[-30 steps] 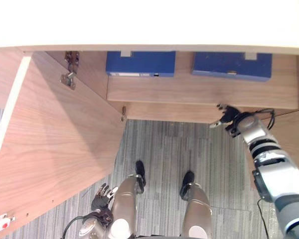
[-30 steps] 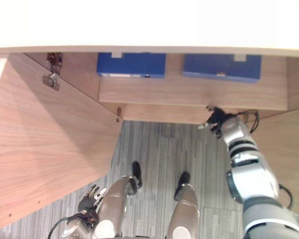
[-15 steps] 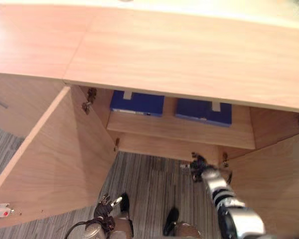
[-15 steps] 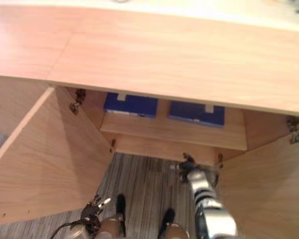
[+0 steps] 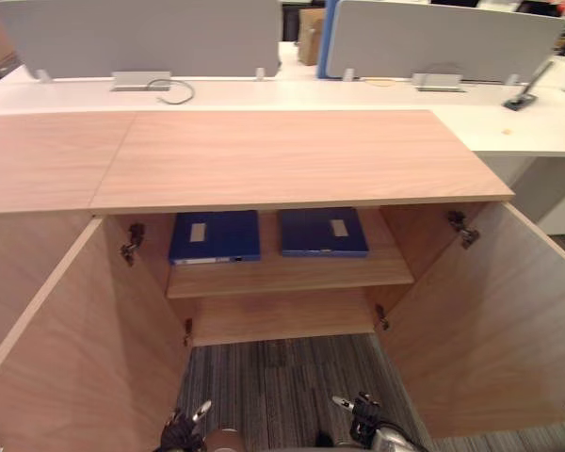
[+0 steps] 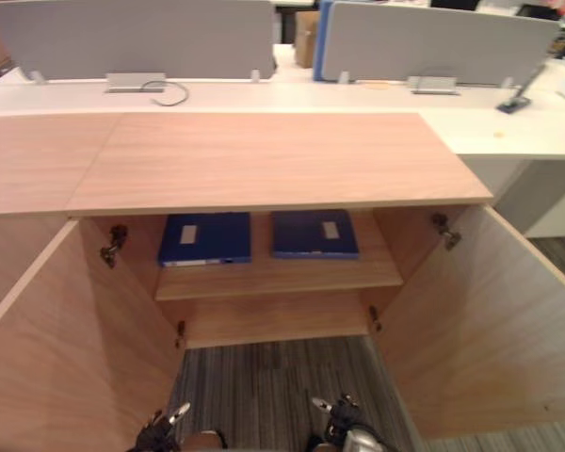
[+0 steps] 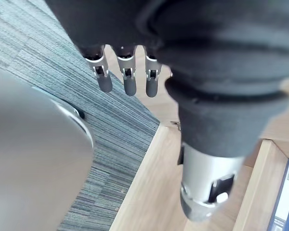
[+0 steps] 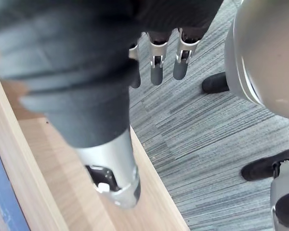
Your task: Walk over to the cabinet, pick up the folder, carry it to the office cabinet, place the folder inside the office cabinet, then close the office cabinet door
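Two blue folders lie flat side by side on the shelf of the open wooden cabinet point(image 5: 282, 155): one on the left point(image 5: 215, 235), one on the right point(image 5: 322, 232). My left hand point(image 5: 182, 435) hangs low over the carpet in front of the cabinet. Its fingers point(image 7: 127, 77) are straight and hold nothing. Low on the other side is my right hand point(image 5: 362, 416), whose fingers point(image 8: 156, 62) are relaxed and empty too. Both hands are well below the shelf and apart from the folders.
Both cabinet doors stand wide open, the left door point(image 5: 66, 358) and the right door point(image 5: 490, 320) flanking the grey striped carpet point(image 5: 282, 377). Behind the cabinet runs a white desk point(image 5: 508, 127) with grey partition screens point(image 5: 141, 38).
The camera has tilted up, bringing the cabinet top and desk into view. My right arm has drawn back from the cabinet's lower front edge to my side. The folders have not moved.
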